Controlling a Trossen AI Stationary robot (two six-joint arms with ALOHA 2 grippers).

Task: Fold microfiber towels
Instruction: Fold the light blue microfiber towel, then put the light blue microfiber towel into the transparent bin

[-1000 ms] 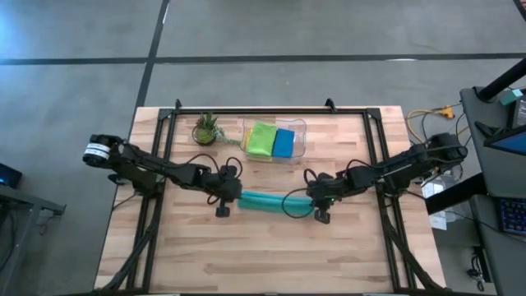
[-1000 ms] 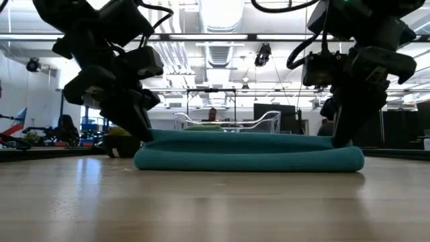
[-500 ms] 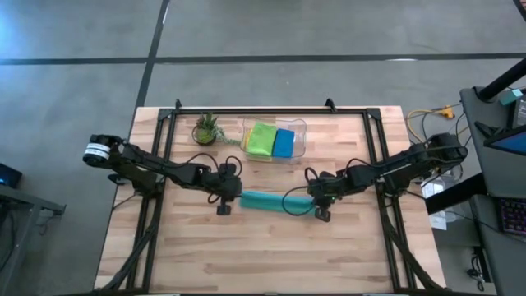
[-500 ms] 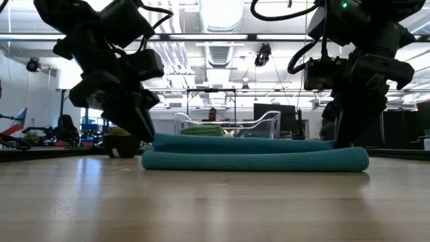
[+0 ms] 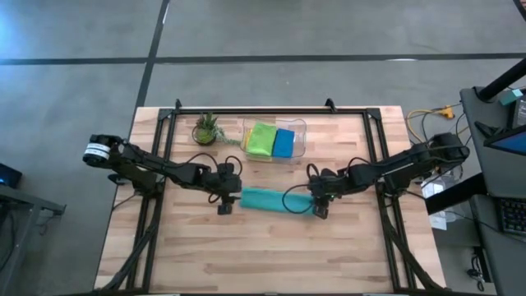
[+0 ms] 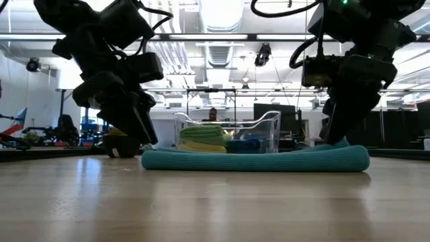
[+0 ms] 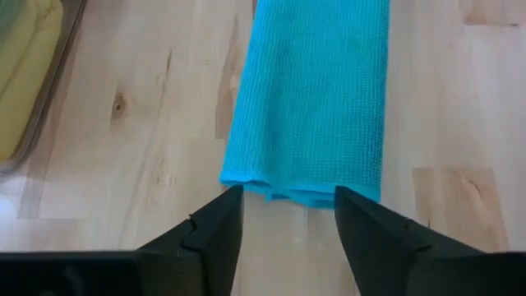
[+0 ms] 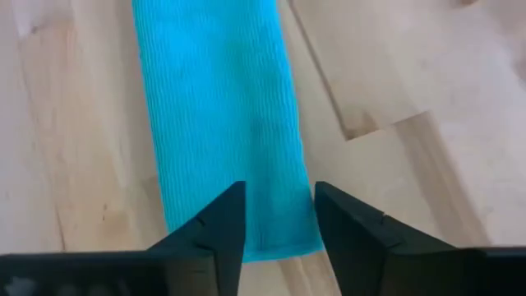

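Observation:
A teal microfiber towel point(image 5: 271, 200) lies on the wooden table as a long flat folded strip, between my two grippers. My left gripper point(image 7: 288, 210) is open at the strip's left end point(image 7: 300, 191), one fingertip near each corner. My right gripper point(image 8: 279, 205) is open over the strip's right end point(image 8: 246, 238). The low view shows both grippers pointing steeply down at the two ends. Folded lime green point(image 5: 262, 138) and blue point(image 5: 283, 143) towels lie in the clear bin point(image 5: 301, 125), with a yellow one point(image 6: 201, 145) under the green. My left gripper's open fingertips point(image 7: 230, 205) stand at the edge of the towel's left end; I cannot tell whether they touch it. My right gripper's open fingers point(image 8: 226, 214) stand over the towel's right end, which lies flat on the table; whether they touch it I cannot tell.
The clear bin stands just beyond the teal towel toward the far edge. A small potted plant point(image 5: 205, 129) sits to the bin's left. Black frame rails point(image 5: 164, 148) run along both sides of the table. Bare wood point(image 5: 263, 255) lies toward the near edge.
Both grippers have opened and let go of the teal towel, staying in place. The towel's raised upper layer has sunk onto the lower one, so the strip now lies lower and flatter, and the bin shows behind it in the low view.

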